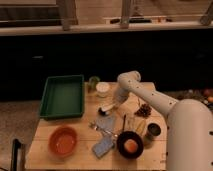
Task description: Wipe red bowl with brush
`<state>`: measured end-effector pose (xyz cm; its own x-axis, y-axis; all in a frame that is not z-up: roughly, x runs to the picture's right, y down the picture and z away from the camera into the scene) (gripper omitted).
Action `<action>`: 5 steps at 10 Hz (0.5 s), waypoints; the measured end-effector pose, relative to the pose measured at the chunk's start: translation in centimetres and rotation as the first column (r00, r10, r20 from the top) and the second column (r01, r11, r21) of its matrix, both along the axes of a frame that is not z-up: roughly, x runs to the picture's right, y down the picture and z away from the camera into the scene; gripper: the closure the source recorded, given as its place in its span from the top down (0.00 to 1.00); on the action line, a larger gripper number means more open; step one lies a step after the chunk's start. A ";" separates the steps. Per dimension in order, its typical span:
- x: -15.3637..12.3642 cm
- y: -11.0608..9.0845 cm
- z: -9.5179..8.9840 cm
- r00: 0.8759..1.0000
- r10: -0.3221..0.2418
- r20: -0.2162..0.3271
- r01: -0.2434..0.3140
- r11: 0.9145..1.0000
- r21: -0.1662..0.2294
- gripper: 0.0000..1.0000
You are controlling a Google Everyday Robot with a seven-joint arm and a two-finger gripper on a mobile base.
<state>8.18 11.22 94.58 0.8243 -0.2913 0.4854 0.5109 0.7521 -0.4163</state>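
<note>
The red bowl (64,141) sits at the front left of the wooden table (82,125), wide and shallow, with nothing in it. The brush (106,109) lies near the middle of the table, its dark head to the left and its white handle running right towards the gripper. My gripper (114,105) is low over the table at the handle end of the brush, well to the right of and behind the red bowl. The arm reaches in from the right with its elbow (128,80) raised.
A green tray (64,96) stands at the back left. A white cup (102,89) and a green cup (93,81) stand behind the gripper. A black bowl with an orange ball (130,145), a blue sponge (102,148), a fork (100,129), a metal can (153,131) and a pine cone (145,110) lie nearby.
</note>
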 end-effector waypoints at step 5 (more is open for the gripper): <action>0.1 -0.3 -0.3 1.000 0.001 0.000 -0.001 1.000 0.001 0.80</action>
